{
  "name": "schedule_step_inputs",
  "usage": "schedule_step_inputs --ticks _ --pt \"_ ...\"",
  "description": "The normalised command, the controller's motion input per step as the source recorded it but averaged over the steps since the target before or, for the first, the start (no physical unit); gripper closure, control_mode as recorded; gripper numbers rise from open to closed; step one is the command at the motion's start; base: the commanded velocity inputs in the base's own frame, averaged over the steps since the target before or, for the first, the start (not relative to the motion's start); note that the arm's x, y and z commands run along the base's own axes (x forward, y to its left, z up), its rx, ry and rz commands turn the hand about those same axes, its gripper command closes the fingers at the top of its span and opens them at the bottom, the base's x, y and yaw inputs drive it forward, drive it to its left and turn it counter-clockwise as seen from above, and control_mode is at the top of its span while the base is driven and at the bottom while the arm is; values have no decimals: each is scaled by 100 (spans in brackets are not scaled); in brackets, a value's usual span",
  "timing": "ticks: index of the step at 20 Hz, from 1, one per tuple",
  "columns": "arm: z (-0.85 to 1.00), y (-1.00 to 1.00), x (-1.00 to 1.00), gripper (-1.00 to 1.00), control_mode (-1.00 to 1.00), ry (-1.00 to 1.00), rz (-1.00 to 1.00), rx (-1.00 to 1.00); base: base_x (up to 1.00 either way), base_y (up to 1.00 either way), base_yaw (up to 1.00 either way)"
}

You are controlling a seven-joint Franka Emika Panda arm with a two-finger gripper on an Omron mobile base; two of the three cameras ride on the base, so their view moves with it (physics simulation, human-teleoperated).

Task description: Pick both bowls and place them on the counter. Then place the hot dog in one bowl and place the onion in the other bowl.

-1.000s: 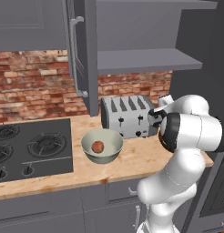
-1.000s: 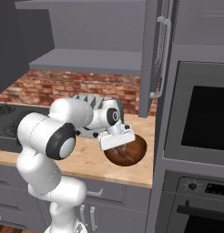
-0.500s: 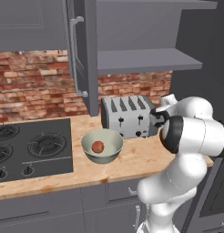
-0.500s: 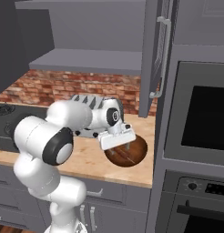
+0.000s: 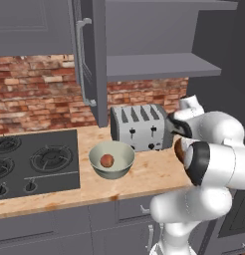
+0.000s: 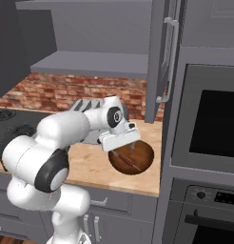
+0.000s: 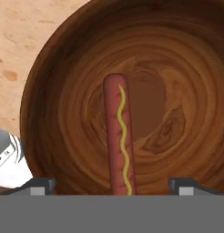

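Note:
The dark reddish-brown bowl (image 6: 140,162) (image 7: 63,113) stands on the tan counter (image 6: 85,164) near the oven side. The hot dog (image 7: 117,136) (image 6: 128,160), with a mustard line along it, lies inside on the bowl's floor. My gripper (image 7: 112,185) (image 6: 123,150) hangs just over this bowl, open, its two fingertips (image 7: 41,184) wide apart on either side of the hot dog and clear of it. The pale grey-green bowl (image 5: 117,169) sits on the counter (image 5: 149,174) in front of the toaster, and the onion (image 5: 107,160) rests in it.
A silver toaster (image 5: 139,127) stands against the brick wall behind the bowls. The black stove top (image 5: 30,159) is to the left. An open cabinet door (image 5: 92,60) (image 6: 159,57) hangs above the counter. A wall oven (image 6: 207,133) bounds the right side.
The gripper's jaws have spread wide and let go of the hot dog, which now lies in the dark bowl. The arm has shifted only slightly.

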Motion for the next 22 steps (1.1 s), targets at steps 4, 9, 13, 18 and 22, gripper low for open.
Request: schedule_step_inputs --ticks 4,9,13,18,22 --pt "29 15 -36 -100 -100 -13 0 0 0 0 0" --pt "24 27 -35 -100 -100 -20 -3 0 0 0 0" --pt "32 35 -33 -100 -100 -19 -2 0 0 0 0" --pt "38 29 -49 -100 -100 -11 -1 0 0 0 0" --pt "33 25 -56 -100 -100 -9 -6 5 0 0 0"
